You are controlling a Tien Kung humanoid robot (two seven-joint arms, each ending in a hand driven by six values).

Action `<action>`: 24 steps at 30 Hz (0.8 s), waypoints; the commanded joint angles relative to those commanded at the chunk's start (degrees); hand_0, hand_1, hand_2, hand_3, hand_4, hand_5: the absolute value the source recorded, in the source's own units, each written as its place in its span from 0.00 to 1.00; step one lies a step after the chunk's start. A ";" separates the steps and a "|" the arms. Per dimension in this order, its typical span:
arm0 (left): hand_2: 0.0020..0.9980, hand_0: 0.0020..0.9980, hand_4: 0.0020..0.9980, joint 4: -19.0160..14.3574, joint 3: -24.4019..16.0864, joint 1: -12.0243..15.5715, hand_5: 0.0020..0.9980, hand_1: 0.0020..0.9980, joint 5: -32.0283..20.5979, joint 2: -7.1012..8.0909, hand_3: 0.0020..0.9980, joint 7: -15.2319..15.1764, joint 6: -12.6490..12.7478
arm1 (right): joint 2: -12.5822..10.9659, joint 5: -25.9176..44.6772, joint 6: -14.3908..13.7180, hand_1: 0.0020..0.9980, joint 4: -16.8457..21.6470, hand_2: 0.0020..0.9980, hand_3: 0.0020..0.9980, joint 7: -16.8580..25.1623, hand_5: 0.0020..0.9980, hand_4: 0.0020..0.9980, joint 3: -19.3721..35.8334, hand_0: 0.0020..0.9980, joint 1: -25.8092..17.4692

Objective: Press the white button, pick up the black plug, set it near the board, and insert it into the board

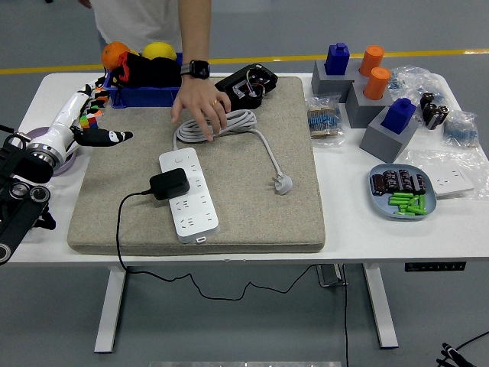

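Note:
A white power strip (188,193) lies on the grey felt mat (252,206), its white button (176,159) at the far end. The black plug (169,183) sits plugged into the strip, its black cord trailing off the mat's front edge. My left hand (98,122) hovers open over the mat's far left corner, well clear of the plug, fingers spread and holding nothing. A person's hand (200,105) rests on the coiled white cable (221,126) behind the strip. The right arm is out of view but for its fingertips.
A blue bin (145,95) with toy fruit and a colour cube (92,107) stand at the far left. The white cable's plug (283,183) lies near the mat's right edge. Grey blocks with blue and orange caps (367,84) and a blue plate (403,193) stand on the right.

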 joint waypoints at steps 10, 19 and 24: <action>1.00 0.92 1.00 3.19 -10.66 3.64 0.49 1.00 -1.86 -1.41 1.00 -8.20 5.26 | -0.05 0.06 0.07 0.61 0.05 0.62 0.63 -0.01 0.46 0.72 0.00 0.78 0.07; 0.97 0.93 1.00 2.45 -18.49 7.86 0.55 0.98 -5.45 -3.21 0.98 -13.21 8.96 | -0.01 0.02 0.15 0.61 0.07 0.62 0.63 0.00 0.46 0.72 0.09 0.78 -0.10; 0.97 0.93 1.00 1.66 -20.69 9.79 0.55 0.98 -5.21 -3.99 0.98 -12.04 8.22 | 0.02 0.21 0.14 0.61 0.14 0.62 0.63 0.03 0.46 0.72 -0.09 0.78 -0.15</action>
